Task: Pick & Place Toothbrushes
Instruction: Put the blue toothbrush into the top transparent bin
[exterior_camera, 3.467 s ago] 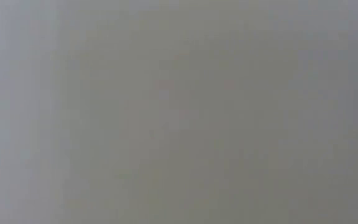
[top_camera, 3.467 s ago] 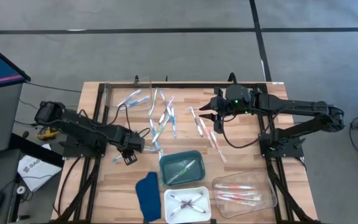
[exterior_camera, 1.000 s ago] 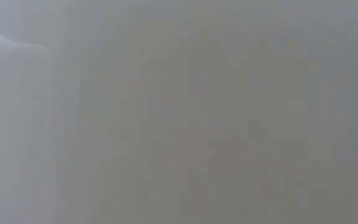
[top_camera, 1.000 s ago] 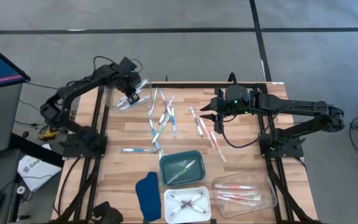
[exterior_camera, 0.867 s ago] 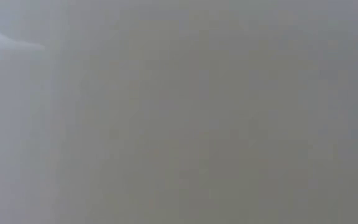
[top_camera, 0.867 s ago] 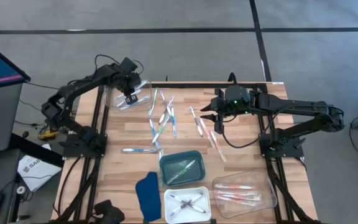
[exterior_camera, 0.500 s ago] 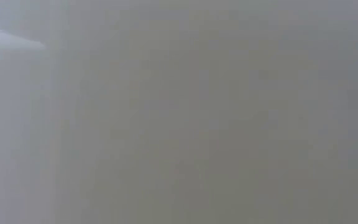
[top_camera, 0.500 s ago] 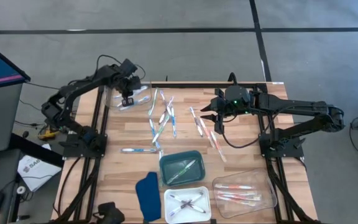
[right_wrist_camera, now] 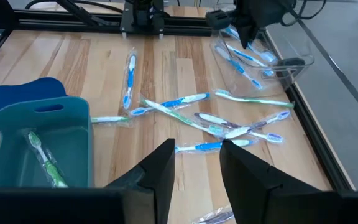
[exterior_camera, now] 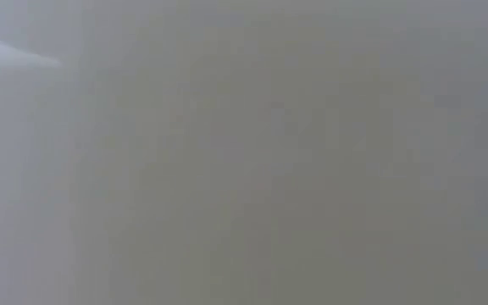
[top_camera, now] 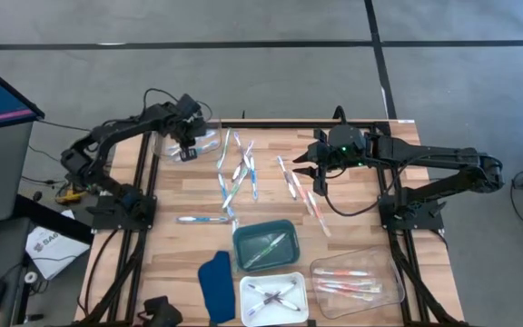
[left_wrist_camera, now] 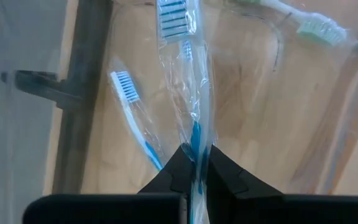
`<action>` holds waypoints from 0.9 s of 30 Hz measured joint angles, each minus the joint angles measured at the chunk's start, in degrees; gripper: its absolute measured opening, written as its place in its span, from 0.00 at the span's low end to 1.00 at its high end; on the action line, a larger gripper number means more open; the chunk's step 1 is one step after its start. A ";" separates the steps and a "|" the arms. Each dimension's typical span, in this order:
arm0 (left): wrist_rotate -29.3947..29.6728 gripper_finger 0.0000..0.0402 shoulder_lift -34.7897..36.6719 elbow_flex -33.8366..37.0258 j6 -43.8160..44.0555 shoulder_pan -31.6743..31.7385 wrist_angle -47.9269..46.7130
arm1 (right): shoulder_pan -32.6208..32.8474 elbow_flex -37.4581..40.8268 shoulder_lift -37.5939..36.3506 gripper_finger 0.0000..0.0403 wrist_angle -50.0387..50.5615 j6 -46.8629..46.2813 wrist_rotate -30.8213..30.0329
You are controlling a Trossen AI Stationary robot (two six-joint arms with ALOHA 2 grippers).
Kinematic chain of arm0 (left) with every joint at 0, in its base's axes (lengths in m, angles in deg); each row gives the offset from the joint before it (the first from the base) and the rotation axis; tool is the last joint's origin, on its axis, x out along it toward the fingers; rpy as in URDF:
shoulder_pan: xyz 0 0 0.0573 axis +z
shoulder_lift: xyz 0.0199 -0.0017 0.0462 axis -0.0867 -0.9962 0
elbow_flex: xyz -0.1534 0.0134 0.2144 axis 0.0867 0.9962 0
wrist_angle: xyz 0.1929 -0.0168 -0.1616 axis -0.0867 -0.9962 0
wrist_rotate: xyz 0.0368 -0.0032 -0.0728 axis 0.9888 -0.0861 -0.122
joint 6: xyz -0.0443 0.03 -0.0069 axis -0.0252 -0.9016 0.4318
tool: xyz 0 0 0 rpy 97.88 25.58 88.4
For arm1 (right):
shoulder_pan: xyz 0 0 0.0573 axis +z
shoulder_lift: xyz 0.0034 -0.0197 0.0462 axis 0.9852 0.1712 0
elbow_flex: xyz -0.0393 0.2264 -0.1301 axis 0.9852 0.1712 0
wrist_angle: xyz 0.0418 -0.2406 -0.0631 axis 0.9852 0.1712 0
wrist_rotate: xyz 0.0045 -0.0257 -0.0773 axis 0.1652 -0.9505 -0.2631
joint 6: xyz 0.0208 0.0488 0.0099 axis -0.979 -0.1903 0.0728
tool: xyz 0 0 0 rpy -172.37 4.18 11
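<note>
Since a moment ago the left claw has moved over to the clear tray at the bench's far left corner, pinching a blue wrapped toothbrush. Other toothbrushes lie mid-bench; the right claw hovers spread, unmoved, above pink ones

Even bright light w/ soft shadows, low view blank grey haze, left wrist close-up clear
</note>
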 joint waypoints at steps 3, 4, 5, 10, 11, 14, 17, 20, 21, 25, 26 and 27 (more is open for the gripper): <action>-0.04 0.02 -2.26 0.08 1.37 0.63 0.51 | 0.01 0.00 0.00 0.30 -0.05 0.00 0.00; 0.00 0.02 -3.18 0.08 1.56 0.82 0.75 | 0.01 0.00 0.00 0.30 -0.06 0.00 0.00; 0.05 0.02 -4.10 0.08 1.70 1.04 0.84 | -0.01 0.00 0.01 0.30 -0.08 0.00 0.00; 0.91 0.03 -8.46 0.08 2.64 1.33 1.44 | 0.01 0.00 0.00 0.30 -0.08 -0.01 0.00; 1.70 0.03 -9.09 0.08 2.63 1.33 1.65 | 0.01 0.00 0.00 0.30 -0.08 0.00 0.00; 2.91 0.04 -10.44 0.08 2.68 1.31 2.28 | 0.01 0.00 0.00 0.30 -0.06 0.00 0.00; 2.92 0.07 -10.80 0.08 2.68 1.31 2.78 | 0.00 0.00 0.00 0.30 -0.02 0.00 0.00; 3.01 0.13 -10.70 0.08 3.46 1.31 3.84 | 0.01 0.00 0.02 0.30 0.01 0.00 0.00; 3.21 0.15 -10.66 0.08 3.96 1.31 3.86 | -0.01 0.00 0.01 0.30 0.02 0.00 0.00; 4.47 0.23 -10.60 0.06 5.71 1.29 3.80 | 0.00 0.00 0.00 0.30 0.03 -0.02 0.00; 4.69 0.26 -10.58 0.06 5.95 1.29 3.78 | -0.01 0.00 0.01 0.30 0.03 -0.02 0.00; 5.27 0.28 -10.56 0.06 6.32 1.27 3.71 | 0.00 0.00 0.01 0.30 0.03 -0.02 0.00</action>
